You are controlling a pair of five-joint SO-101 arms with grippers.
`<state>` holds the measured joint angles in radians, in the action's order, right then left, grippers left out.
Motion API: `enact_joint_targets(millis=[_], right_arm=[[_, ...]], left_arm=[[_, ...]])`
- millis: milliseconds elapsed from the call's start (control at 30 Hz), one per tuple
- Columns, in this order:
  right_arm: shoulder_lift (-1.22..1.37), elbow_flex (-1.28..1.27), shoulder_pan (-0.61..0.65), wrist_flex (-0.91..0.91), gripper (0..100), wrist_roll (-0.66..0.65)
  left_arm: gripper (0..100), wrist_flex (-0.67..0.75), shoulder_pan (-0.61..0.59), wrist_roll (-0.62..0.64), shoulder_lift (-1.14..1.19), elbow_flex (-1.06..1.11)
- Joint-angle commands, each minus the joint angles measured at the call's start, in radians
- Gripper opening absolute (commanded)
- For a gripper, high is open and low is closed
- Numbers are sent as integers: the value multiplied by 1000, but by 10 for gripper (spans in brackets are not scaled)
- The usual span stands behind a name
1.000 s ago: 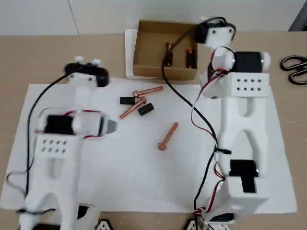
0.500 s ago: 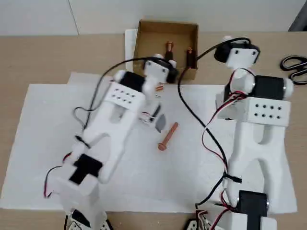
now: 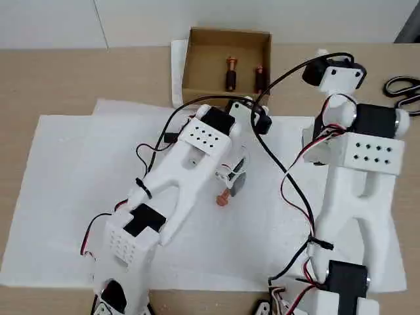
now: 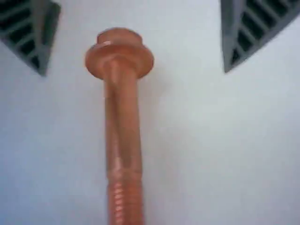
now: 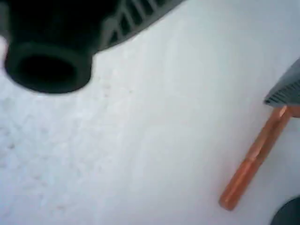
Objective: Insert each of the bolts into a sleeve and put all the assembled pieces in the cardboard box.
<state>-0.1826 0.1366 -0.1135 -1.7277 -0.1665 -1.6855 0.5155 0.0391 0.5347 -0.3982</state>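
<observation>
Copper flanged bolt (image 4: 123, 140) lies flat on the white foam sheet (image 3: 65, 197), its head between the fingers of the released left tool (image 4: 136, 70), touching neither. We see a black tubular sleeve (image 5: 47, 65) close against the right tool (image 5: 187, 61), but we cannot tell whether that tool grips it.

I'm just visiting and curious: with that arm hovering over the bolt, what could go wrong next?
The left gripper is open astride the bolt, which lies flat on the paper. When it closes, it might roll the round shank away or pinch the paper. A black cable drapes close beside the left arm and could snag.
</observation>
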Motion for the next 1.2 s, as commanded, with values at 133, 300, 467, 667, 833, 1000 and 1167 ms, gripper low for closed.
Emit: enact_joint_targets(millis=[133,300,467,667,833,1000,1167], right_arm=[[-59,0,-5,13,3,5],[-59,0,-7,13,3,5],[-59,0,-7,13,3,5],[-59,0,-7,13,3,5],[-59,0,-7,13,3,5],[-59,0,-7,13,3,5],[-59,0,-7,13,3,5]], left_arm=[[152,12,9,8,28,-19],[152,9,41,8,54,-21],[152,6,60,35,31,-53],[152,29,55,41,52,-42],[152,40,57,41,132,-36],[148,51,68,51,146,-36],[38,48,112,35,144,-39]])
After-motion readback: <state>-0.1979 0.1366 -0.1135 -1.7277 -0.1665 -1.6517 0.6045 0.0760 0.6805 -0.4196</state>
